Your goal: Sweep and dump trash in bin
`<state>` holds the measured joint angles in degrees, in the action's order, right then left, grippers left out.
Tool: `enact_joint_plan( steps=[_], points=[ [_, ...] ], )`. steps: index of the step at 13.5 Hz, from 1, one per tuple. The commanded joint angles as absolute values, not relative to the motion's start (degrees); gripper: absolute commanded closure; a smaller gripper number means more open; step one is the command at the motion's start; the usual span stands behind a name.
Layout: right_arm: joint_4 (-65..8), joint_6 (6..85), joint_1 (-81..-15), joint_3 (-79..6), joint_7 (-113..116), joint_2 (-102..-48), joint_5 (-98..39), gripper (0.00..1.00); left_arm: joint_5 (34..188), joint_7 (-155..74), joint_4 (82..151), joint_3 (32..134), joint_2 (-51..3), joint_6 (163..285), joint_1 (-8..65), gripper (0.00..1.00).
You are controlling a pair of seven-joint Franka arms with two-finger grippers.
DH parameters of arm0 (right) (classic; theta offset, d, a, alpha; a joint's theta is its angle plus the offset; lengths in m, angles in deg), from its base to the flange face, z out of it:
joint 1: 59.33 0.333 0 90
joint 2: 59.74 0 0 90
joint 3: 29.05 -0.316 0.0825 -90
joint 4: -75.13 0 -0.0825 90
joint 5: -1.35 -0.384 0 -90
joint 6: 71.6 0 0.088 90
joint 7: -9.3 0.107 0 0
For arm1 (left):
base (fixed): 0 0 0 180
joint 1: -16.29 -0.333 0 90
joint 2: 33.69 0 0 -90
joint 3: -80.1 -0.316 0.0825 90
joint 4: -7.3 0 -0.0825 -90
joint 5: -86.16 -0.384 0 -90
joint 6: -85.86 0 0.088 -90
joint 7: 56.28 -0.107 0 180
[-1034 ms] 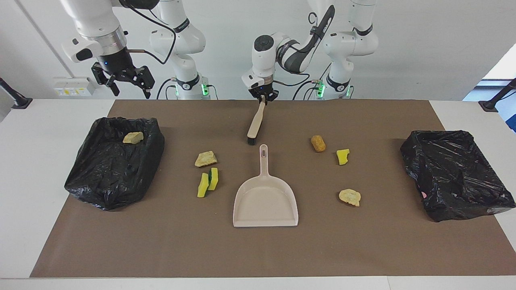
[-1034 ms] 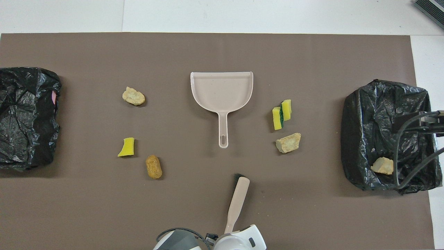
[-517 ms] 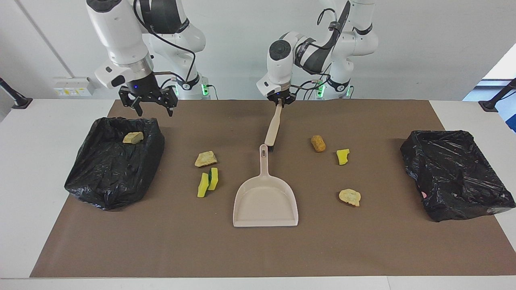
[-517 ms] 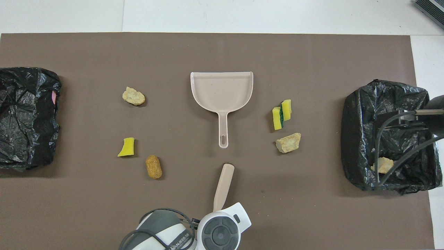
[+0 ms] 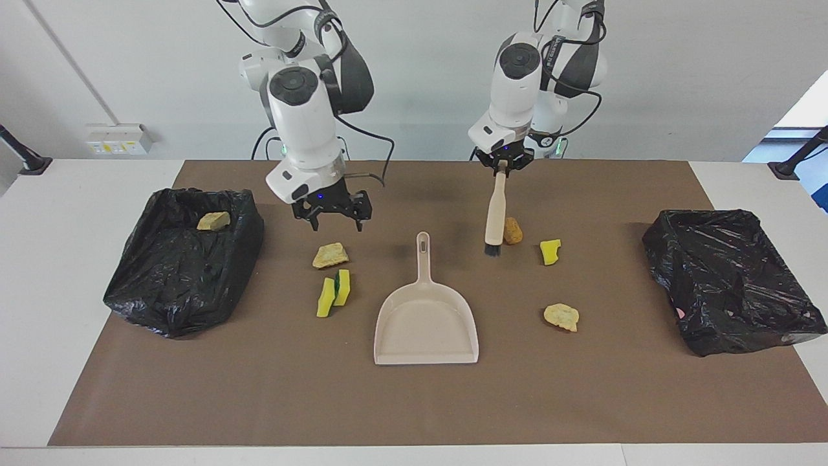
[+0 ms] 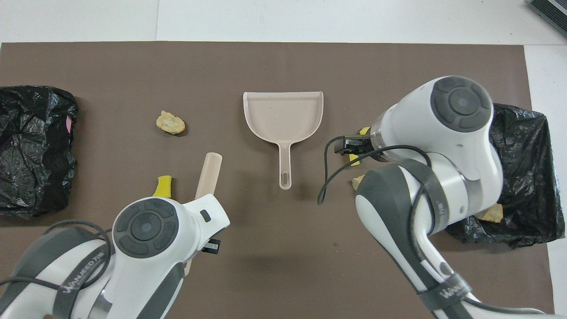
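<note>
My left gripper (image 5: pixel 501 167) is shut on the handle of a beige brush (image 5: pixel 494 210). The brush is held almost level, its dark bristles beside an orange-brown chunk of trash (image 5: pixel 513 231). I cannot tell if the bristles touch the mat. A yellow chunk (image 5: pixel 550 252) and a tan chunk (image 5: pixel 561 316) lie near it. My right gripper (image 5: pixel 336 223) is open, empty, in the air over another tan chunk (image 5: pixel 330 255). Yellow-and-green sponge pieces (image 5: pixel 334 291) lie beside the beige dustpan (image 5: pixel 427 323). One tan chunk (image 5: pixel 213 221) lies in the black-lined bin (image 5: pixel 162 285) at the right arm's end.
A second black-lined bin (image 5: pixel 731 278) stands at the left arm's end of the brown mat (image 5: pixel 414 401). The dustpan's handle (image 6: pixel 285 166) points toward the robots. In the overhead view both arms cover much of the mat's near half.
The left arm carried the brush from the mat's middle toward its own end, beside the orange-brown chunk. The right gripper left the bin and came down over the tan chunk.
</note>
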<state>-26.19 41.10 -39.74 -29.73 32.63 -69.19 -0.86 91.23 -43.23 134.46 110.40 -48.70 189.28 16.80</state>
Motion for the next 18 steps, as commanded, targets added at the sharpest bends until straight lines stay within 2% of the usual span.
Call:
enact_joint_plan(
  steps=[1, 6, 8, 11, 14, 16, 17, 18],
  points=[
    [-25.3, 43.0, -37.5, -29.5, 33.9, -71.8, -4.8, 0.00, 88.9, -44.2, 134.5, 106.0, -48.0, 189.0, 17.3, 0.97],
    [-25.3, 46.9, -31.7, -29.5, 39.2, -76.3, -5.0, 0.00, 85.3, -53.6, 133.8, 95.3, -44.2, 195.6, 17.3, 1.00],
    [-24.3, 49.4, -29.9, -29.5, 40.1, -78.7, -5.0, 0.00, 80.6, -58.5, 131.2, 92.5, -41.4, 197.5, 17.3, 1.00],
    [-22.6, 53.0, -27.6, -29.4, 41.7, -82.2, -5.0, 0.00, 77.3, -66.0, 122.6, 88.9, -33.7, 197.8, 17.4, 1.00],
    [-22.5, 54.9, -27.4, -29.4, 41.6, -84.6, -4.0, 0.00, 71.5, -74.6, 113.2, 87.7, -23.4, 199.0, 17.2, 1.00],
    [-22.6, 55.4, -27.1, -29.4, 41.3, -84.8, -3.8, 0.00, 71.2, -84.5, 108.5, 87.5, -18.2, 201.5, 17.1, 1.00],
    [-22.5, 55.4, -27.1, -29.4, 41.1, -84.9, -3.7, 0.28, 71.2, -86.0, 106.5, 87.5, -15.9, 202.3, 17.0, 1.00],
    [-22.3, 55.2, -27.2, -29.4, 41.0, -84.9, -3.7, 0.62, 71.0, -87.4, 104.4, 87.4, -13.6, 202.4, 16.5, 1.00]
  ],
)
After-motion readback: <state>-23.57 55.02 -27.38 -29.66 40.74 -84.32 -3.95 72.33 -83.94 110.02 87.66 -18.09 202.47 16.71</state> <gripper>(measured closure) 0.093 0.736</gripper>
